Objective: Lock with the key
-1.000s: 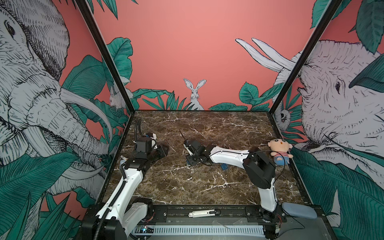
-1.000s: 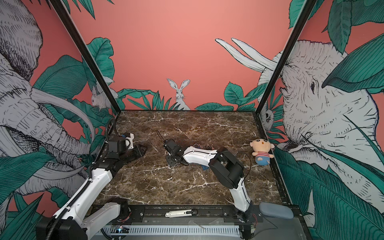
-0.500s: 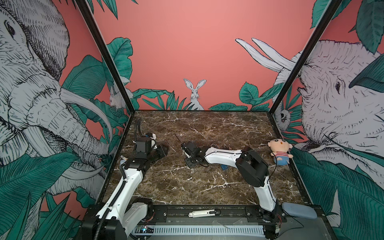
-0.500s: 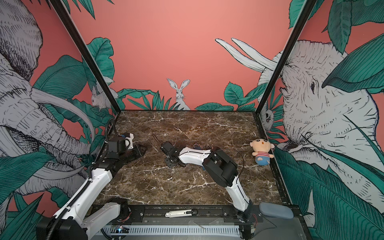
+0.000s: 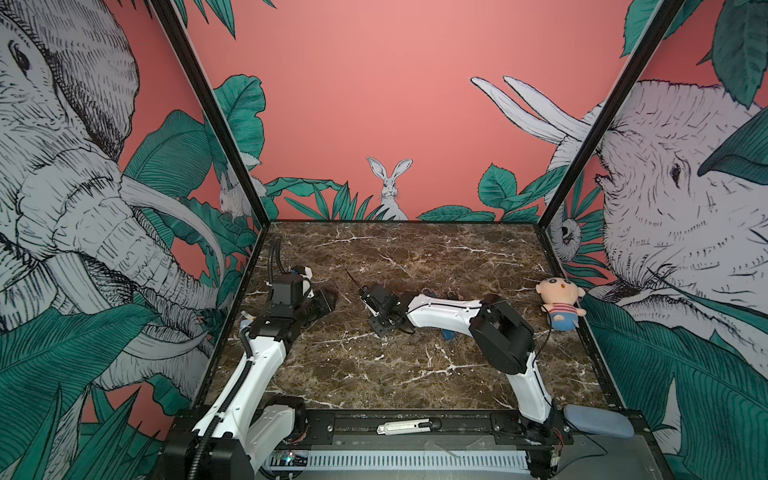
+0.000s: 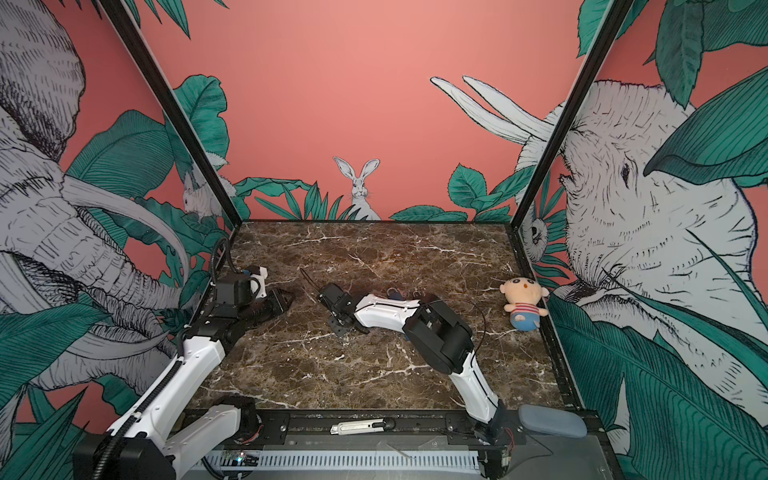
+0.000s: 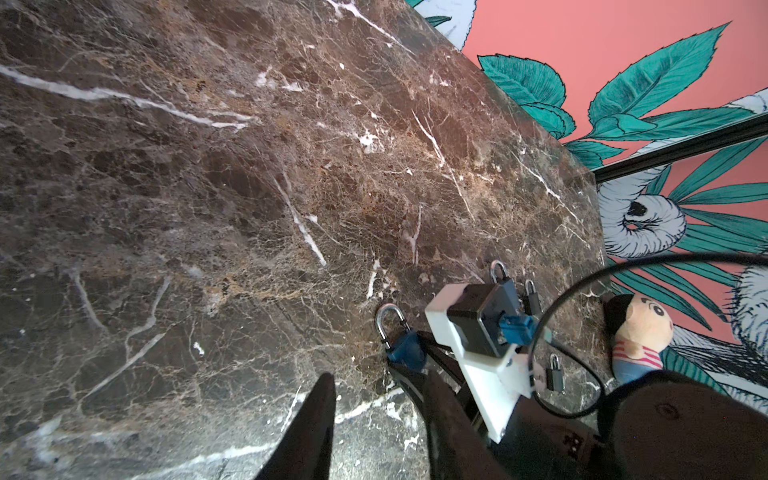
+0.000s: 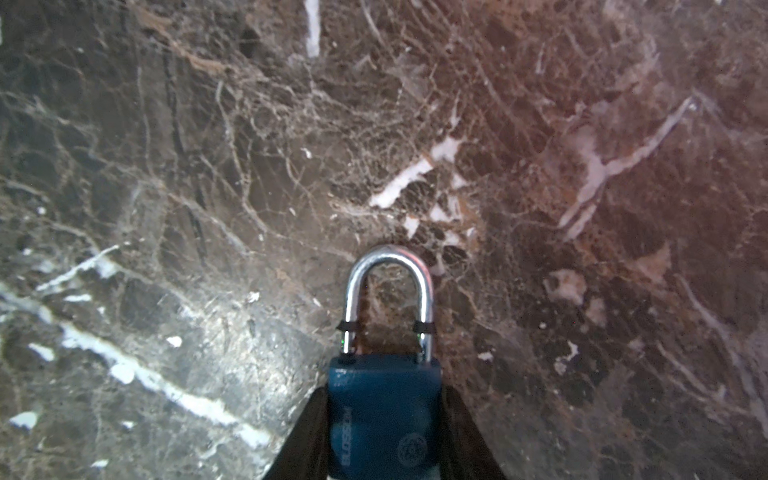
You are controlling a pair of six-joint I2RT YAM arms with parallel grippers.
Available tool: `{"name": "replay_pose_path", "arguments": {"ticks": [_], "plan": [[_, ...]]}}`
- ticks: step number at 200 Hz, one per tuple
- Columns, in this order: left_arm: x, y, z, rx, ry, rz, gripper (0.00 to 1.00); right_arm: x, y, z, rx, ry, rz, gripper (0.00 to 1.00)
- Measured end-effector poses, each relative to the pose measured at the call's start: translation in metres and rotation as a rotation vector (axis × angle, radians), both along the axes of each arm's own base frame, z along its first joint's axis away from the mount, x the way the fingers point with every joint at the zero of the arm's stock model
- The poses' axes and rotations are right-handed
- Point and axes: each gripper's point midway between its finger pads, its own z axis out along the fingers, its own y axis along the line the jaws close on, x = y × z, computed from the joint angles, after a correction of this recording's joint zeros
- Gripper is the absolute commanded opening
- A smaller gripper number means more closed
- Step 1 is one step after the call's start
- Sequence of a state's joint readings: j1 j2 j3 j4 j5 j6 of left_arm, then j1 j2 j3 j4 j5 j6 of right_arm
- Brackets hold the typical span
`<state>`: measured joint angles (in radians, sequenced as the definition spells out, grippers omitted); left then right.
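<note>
— What is the biggest thing here?
— The brown marble bench (image 5: 415, 374). Two white arms reach in over its near edge.
— How does the left claw stand?
— The left claw (image 5: 325, 302) is raised near the bench's left side and released. In its wrist view the two dark fingers (image 7: 316, 415) stand apart with nothing held between them.
— And the right one?
— The right claw (image 8: 385, 392) is near the middle of the bench, clenched on the blue padlock (image 8: 382, 428). A finger presses each side of the body, and the steel shackle points away from the wrist, close over the marble.
— Anything else lying about?
— A plush doll (image 5: 560, 301) sits by the right wall and a utility knife (image 5: 409, 427) lies on the front rail. A small black padlock (image 7: 555, 372) lies on the bench near the doll.
— Where is the key?
— I cannot tell. It is too small to pick out in any view.
</note>
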<state>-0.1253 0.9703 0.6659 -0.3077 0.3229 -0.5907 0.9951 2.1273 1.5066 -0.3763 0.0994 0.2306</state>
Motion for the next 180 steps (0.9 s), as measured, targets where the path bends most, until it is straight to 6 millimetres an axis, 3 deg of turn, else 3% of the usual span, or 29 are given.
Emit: {"name": "replay_pose_path", "arguments": {"ticks": [69, 138, 180], "plan": [[0.000, -0.011, -0.001, -0.038, 0.007, -0.058, 0.37, -0.011, -0.017, 0.007, 0.005, 0.002, 0.001, 0.12], [0.002, -0.038, 0.001, -0.172, -0.017, -0.174, 0.39, -0.018, -0.022, 0.087, 0.171, -0.050, 0.015, 0.10], [-0.002, -0.064, 0.006, -0.246, -0.026, -0.271, 0.43, -0.023, -0.027, 0.116, 0.246, -0.059, 0.023, 0.10]]}}
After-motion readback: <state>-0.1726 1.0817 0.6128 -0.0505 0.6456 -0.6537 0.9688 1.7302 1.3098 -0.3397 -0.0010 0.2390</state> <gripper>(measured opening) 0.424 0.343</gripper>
